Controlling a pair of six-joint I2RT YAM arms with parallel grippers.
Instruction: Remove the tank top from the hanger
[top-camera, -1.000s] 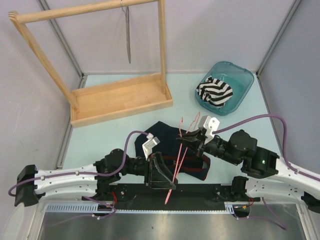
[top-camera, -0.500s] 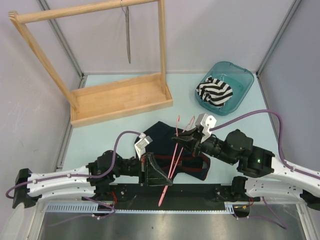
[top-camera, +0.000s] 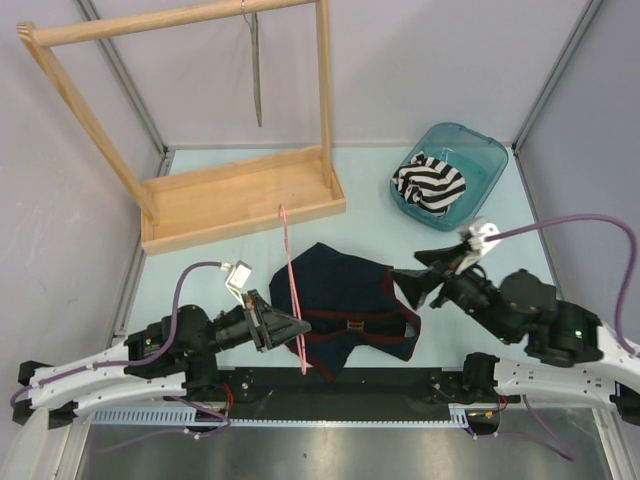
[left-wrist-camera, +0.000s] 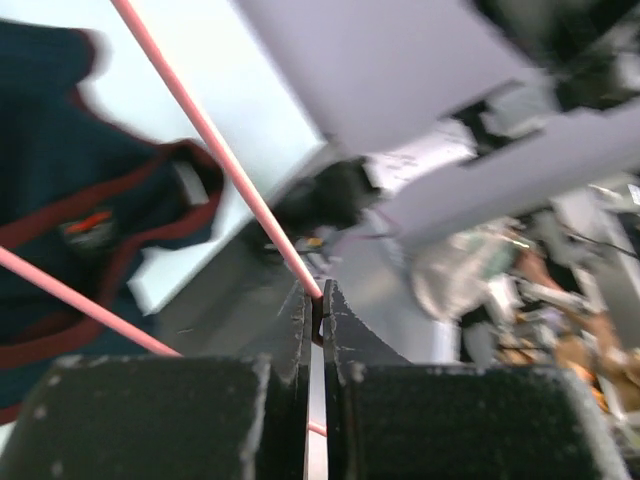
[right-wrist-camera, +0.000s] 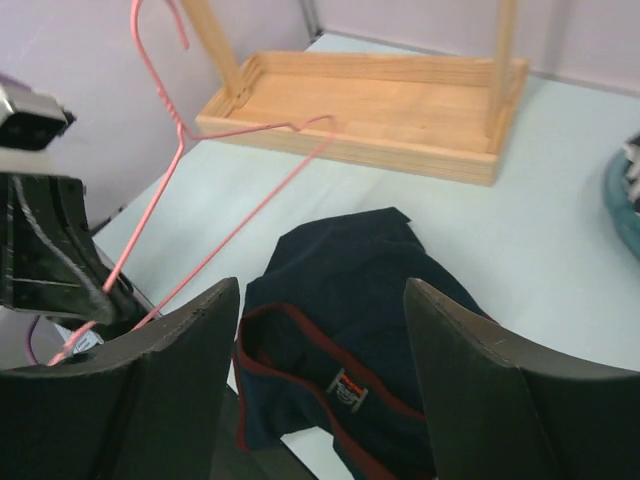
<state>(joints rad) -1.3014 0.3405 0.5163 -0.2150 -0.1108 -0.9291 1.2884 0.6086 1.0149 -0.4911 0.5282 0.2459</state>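
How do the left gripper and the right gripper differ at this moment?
The left gripper is shut on the pink hanger; the right gripper is open and holds nothing. The left gripper sits at the left of the navy tank top, the right gripper at its right. Both have black fingers and point toward the tank top.
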